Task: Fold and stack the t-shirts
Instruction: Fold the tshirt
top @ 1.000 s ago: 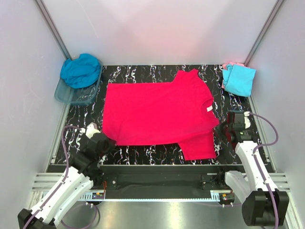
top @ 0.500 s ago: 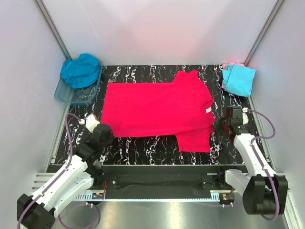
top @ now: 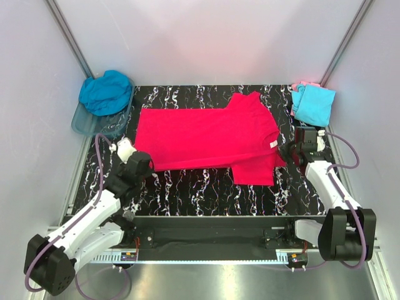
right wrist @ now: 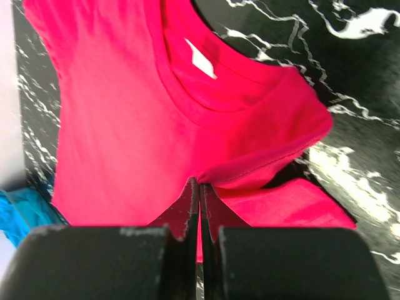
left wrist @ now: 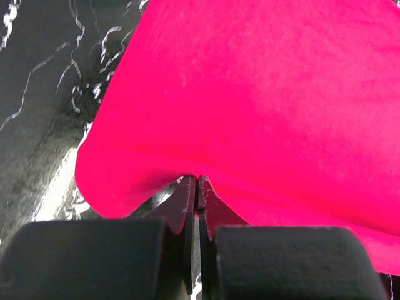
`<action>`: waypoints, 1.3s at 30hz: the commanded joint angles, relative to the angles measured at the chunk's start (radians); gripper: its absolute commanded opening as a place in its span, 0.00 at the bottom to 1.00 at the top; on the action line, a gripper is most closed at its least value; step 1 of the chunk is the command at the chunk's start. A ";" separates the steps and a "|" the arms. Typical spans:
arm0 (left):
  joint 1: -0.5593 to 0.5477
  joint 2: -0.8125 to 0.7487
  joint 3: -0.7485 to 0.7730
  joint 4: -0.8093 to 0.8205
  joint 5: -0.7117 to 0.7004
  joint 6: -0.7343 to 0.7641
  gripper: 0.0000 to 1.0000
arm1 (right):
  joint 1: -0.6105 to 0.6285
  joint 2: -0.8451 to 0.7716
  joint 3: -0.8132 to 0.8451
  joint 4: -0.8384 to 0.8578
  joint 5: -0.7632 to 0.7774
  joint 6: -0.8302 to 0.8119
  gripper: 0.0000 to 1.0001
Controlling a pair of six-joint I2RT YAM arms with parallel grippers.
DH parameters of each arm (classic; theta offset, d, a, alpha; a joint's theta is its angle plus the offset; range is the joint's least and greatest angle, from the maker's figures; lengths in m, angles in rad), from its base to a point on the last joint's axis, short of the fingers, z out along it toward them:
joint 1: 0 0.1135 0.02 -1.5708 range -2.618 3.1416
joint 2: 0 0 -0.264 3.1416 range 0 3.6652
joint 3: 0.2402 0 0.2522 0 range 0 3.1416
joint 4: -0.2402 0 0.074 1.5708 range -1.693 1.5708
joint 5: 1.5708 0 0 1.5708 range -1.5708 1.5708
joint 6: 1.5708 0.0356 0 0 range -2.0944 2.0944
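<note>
Pink-red t-shirt [top: 206,137] is seen spread across the middle of the black marbled counter [top: 187,190], its collar toward the right and its hem toward the left. Its near edge is raised off the counter at both ends, while 1 short sleeve lies flat on the near side under the collar end. A white label [top: 274,144] is visible inside the neckline.

The left hand [top: 144,164] is clamped on the near left corner of the hem. In the left wrist view the 2 fingers of this hand [left wrist: 197,181] are pressed together with the red cloth [left wrist: 269,94] pinched between them, and the fabric is draped away over the counter.

The right hand [top: 289,155] is closed on the near shoulder, just beside the collar. In the right wrist view its fingers [right wrist: 199,184] are shut on a stitched fold of the shirt [right wrist: 125,112], with the label [right wrist: 201,61] above and the sleeve lying below.

A teal-blue t-shirt [top: 106,92] is bunched in a clear bluish tub [top: 94,130] at the far left corner. At the far right corner a light cyan t-shirt [top: 314,105] is laid folded on a pale pink t-shirt [top: 304,84], of which only a far edge shows. A strip of blue cloth [right wrist: 12,215] appears at the lower left of the right wrist view; it is possibly the teal-blue one.
</note>
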 commanded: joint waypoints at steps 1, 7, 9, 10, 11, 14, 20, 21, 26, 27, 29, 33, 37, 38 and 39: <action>0.002 0.038 0.063 0.104 -0.074 0.065 0.00 | -0.007 0.037 0.067 0.064 0.044 0.036 0.00; 0.002 0.144 0.103 0.169 -0.097 0.110 0.00 | -0.007 0.086 0.098 0.083 0.050 0.048 0.00; 0.002 0.187 0.112 0.187 -0.106 0.119 0.01 | -0.009 0.103 0.098 0.091 0.051 0.051 0.00; 0.002 0.202 0.120 0.194 -0.107 0.119 0.01 | -0.010 0.117 0.096 0.095 0.051 0.053 0.00; 0.004 0.215 0.126 0.198 -0.107 0.119 0.01 | -0.010 0.126 0.096 0.098 0.053 0.056 0.00; 0.004 0.267 0.135 0.221 -0.109 0.119 0.01 | -0.013 0.157 0.092 0.120 0.051 0.067 0.00; 0.002 0.376 0.186 0.232 -0.140 0.139 0.02 | -0.013 0.235 0.101 0.189 0.035 0.105 0.00; 0.004 0.385 0.192 0.232 -0.146 0.144 0.02 | -0.013 0.246 0.108 0.193 0.036 0.111 0.00; 0.011 0.428 0.236 0.237 -0.175 0.158 0.02 | -0.013 0.313 0.148 0.212 0.051 0.107 0.00; 0.016 0.431 0.241 0.240 -0.176 0.164 0.02 | -0.013 0.322 0.159 0.215 0.053 0.108 0.00; 0.021 0.449 0.252 0.241 -0.177 0.168 0.01 | -0.013 0.348 0.171 0.224 0.053 0.113 0.00; 0.034 0.472 0.269 0.247 -0.172 0.184 0.01 | -0.013 0.387 0.213 0.229 0.051 0.117 0.00; 0.050 0.485 0.267 0.269 -0.147 0.201 0.15 | -0.013 0.413 0.219 0.232 0.056 0.117 0.00; 0.053 0.494 0.269 0.270 -0.147 0.204 0.30 | -0.013 0.416 0.216 0.232 0.061 0.119 0.01; 0.053 0.498 0.270 0.272 -0.150 0.204 0.67 | -0.012 0.419 0.217 0.235 0.062 0.114 0.05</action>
